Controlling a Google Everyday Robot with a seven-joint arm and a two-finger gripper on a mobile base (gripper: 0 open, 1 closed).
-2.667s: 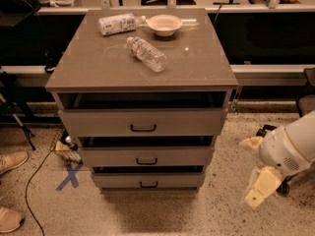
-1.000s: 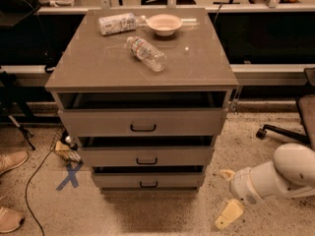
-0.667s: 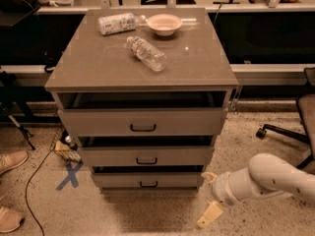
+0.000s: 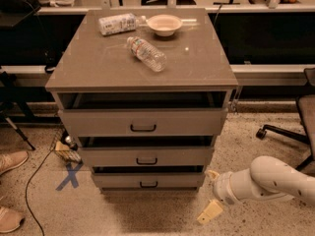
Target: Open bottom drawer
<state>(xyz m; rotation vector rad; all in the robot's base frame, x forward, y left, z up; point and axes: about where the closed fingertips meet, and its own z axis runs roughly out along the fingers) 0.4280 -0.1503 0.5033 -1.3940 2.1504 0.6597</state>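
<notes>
The gripper (image 4: 211, 192) hangs low at the lower right of the frame, its fingers spread apart, just right of the bottom drawer (image 4: 147, 180) (the shallowest front, lower centre), not touching it.

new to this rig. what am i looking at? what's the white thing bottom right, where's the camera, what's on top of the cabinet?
There is one picture from one camera, looking down at the front of a grey three-drawer cabinet. Where the camera is mounted is not known. The white tube at lower right is the robot's right arm. At its end is the pincer, with two tan fingers spread open and holding nothing. It hangs near the floor, to the right of the bottom drawer, touching neither it nor its black handle. On the cabinet top lie a labelled bottle and a clear bottle, both on their sides, and a small bowl.
</notes>
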